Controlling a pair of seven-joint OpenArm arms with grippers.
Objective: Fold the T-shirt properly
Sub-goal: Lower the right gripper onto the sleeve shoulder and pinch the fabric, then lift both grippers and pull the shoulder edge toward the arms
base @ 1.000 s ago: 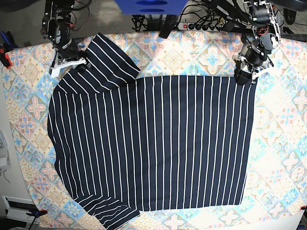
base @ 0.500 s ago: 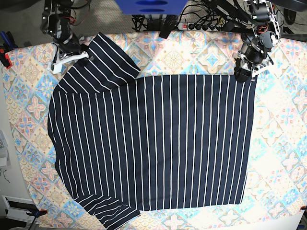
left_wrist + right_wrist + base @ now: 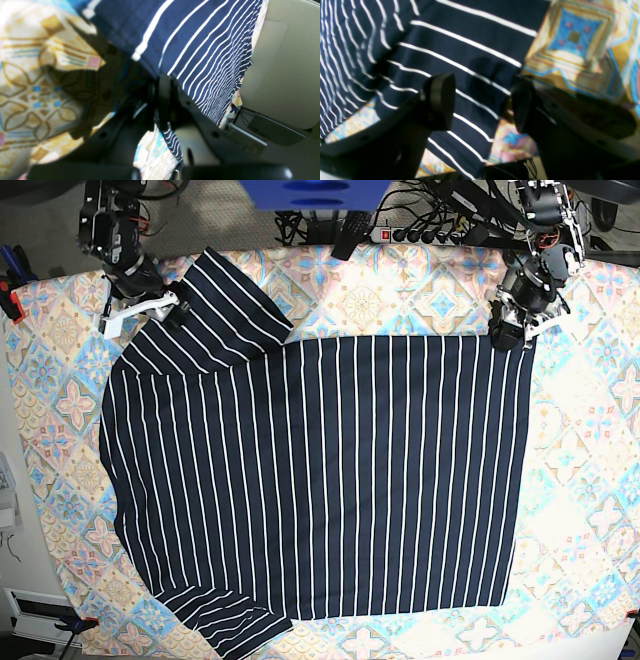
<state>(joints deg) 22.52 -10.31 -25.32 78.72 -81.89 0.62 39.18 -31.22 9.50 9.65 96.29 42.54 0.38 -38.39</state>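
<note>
- Left wrist view: the left hand point(image 3: 162, 87) is pressed together, pinching a corner of the T-shirt point(image 3: 200, 42), and dark striped cloth runs away from the jaws toward a pale wall. To do this step well, I'd say that pinch wants to stay firm and low so the hem lifts as one edge and doesn't bunch
- Right wrist view: the right hand point(image 3: 482, 100) is spread wide with nothing between its two black fingers point(image 3: 440, 100). It hangs over the sleeve point(image 3: 460, 62) where the stripes meet the patterned cloth. It likely needs to close on the sleeve's outer edge, not on the tablecloth point(image 3: 575, 37) under it
- Base view: the T-shirt point(image 3: 320, 480) lies flat and spread out across the counter, body smooth, one sleeve point(image 3: 215, 310) angled up at the top left, the other at the bottom left. The right hand point(image 3: 150, 308) sits at that upper sleeve; the left hand point(image 3: 510, 332) is at the shirt's top right corner
- Surface and room: a pastel diamond-patterned tablecloth point(image 3: 400, 290) covers the counter; a power strip point(image 3: 430, 235) and cables point(image 3: 300, 225) lie behind, with grey floor beyond
</note>
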